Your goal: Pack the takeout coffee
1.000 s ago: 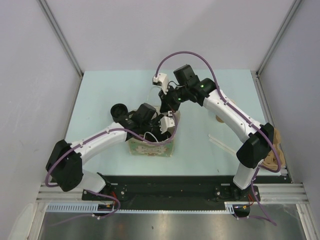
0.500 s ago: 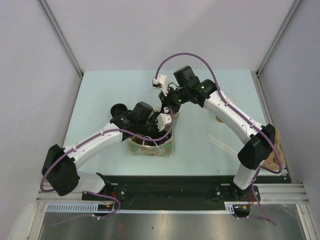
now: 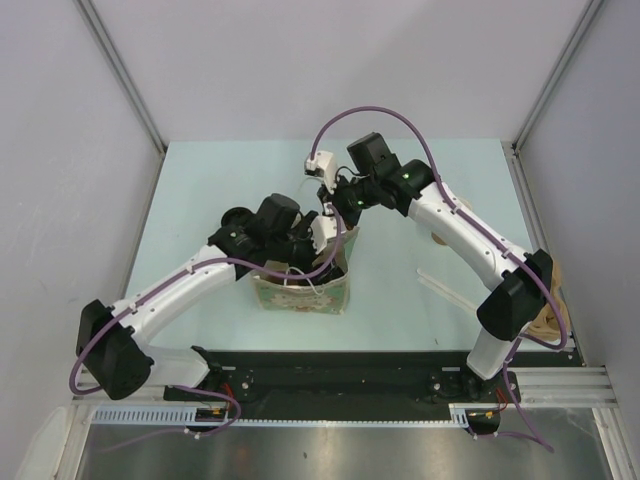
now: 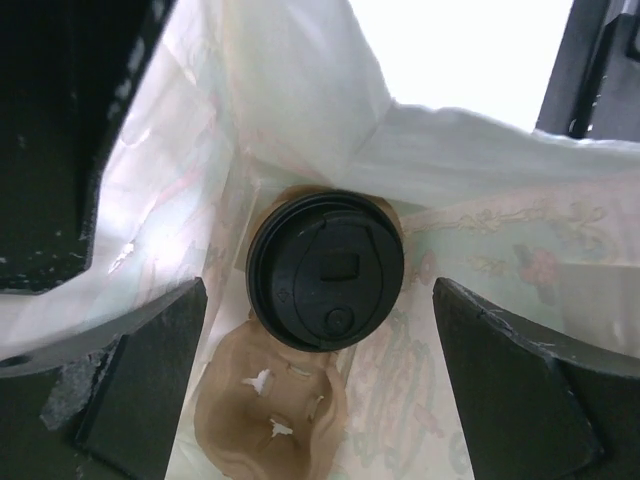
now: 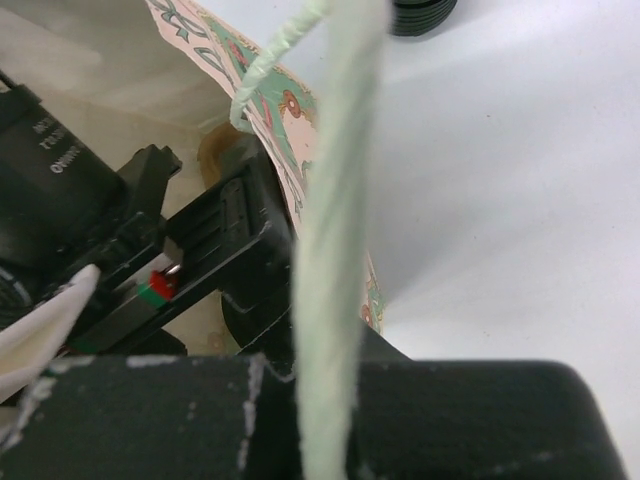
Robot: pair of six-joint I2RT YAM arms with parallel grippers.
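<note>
The takeout coffee (image 4: pixel 325 270), a tan cup seen from above with its round black lid, stands inside the floral paper bag (image 3: pixel 300 292). It sits in a tan pulp carrier (image 4: pixel 265 415) at the bag's bottom. My left gripper (image 4: pixel 318 300) is open and empty above the cup, its fingers (image 4: pixel 140 390) wide on both sides of it without touching. In the top view the left gripper (image 3: pixel 303 260) is in the bag's mouth. My right gripper (image 3: pixel 335 207) is shut on the bag's pale green rope handle (image 5: pixel 330 250) and holds it up at the bag's far edge.
A low black stack of lids (image 3: pixel 235 216) stands left of the bag and shows in the right wrist view (image 5: pixel 420 12). Tan pulp carriers (image 3: pixel 548 300) lie at the right edge. Pale sticks (image 3: pixel 440 285) and a small tan item (image 3: pixel 438 238) lie right of the bag.
My left wrist has risen a little over the bag, and the left elbow has swung left. The right arm and the bag have hardly moved.
</note>
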